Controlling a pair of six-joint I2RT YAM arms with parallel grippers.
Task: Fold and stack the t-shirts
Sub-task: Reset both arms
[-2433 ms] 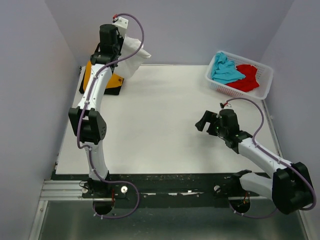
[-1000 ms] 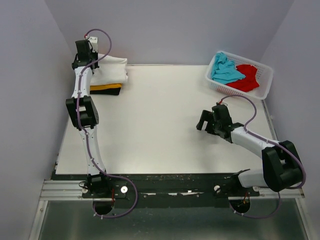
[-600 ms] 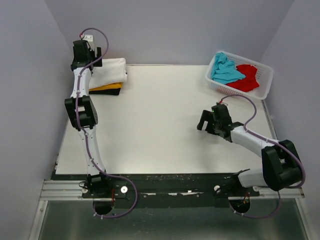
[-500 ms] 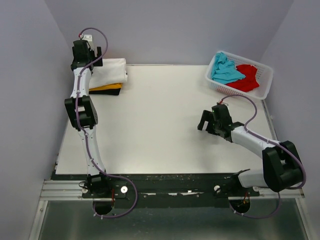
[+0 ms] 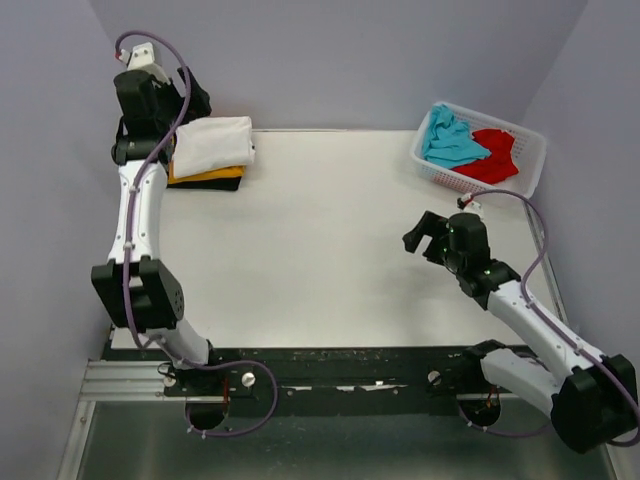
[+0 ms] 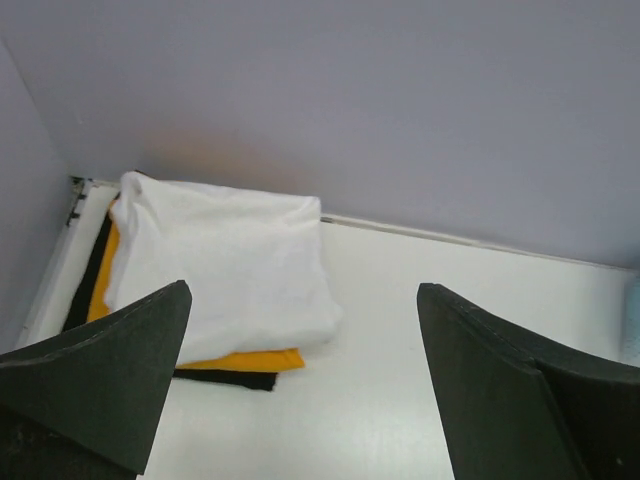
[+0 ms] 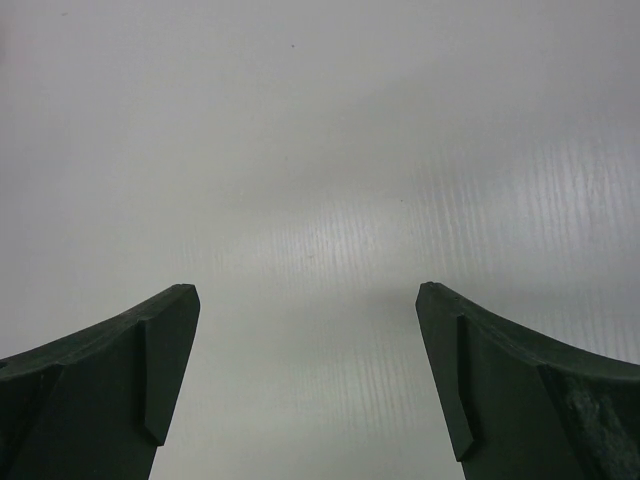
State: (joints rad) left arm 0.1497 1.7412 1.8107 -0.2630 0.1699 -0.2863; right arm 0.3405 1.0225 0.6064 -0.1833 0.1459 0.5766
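walls [image 5: 350,60]: plain pale lilac-grey, closing the table in on the left, far and right sides.
table [image 5: 320,250]: flat matt white top; a faint ribbed grain shows in the right wrist view.
basket [image 5: 531,168]: white plastic lattice, at the far right corner of the table.
white t-shirt [image 6: 220,260]: folded into a soft, puffy rectangle, top of a stack at the far left corner.
orange-yellow t-shirt [image 6: 245,358]: folded, under the white one, showing along its edges.
black t-shirt [image 6: 225,378]: bottom of the stack, a thin strip.
turquoise t-shirt [image 5: 450,140]: crumpled in the basket's left part, touching the red one.
red t-shirt [image 5: 492,155]: crumpled in the basket's right part.
left gripper [image 6: 302,290]: raised over the stack, apart from the cloth, jaws spread wide.
right gripper [image 7: 308,290]: over bare table right of the middle, jaws spread wide.
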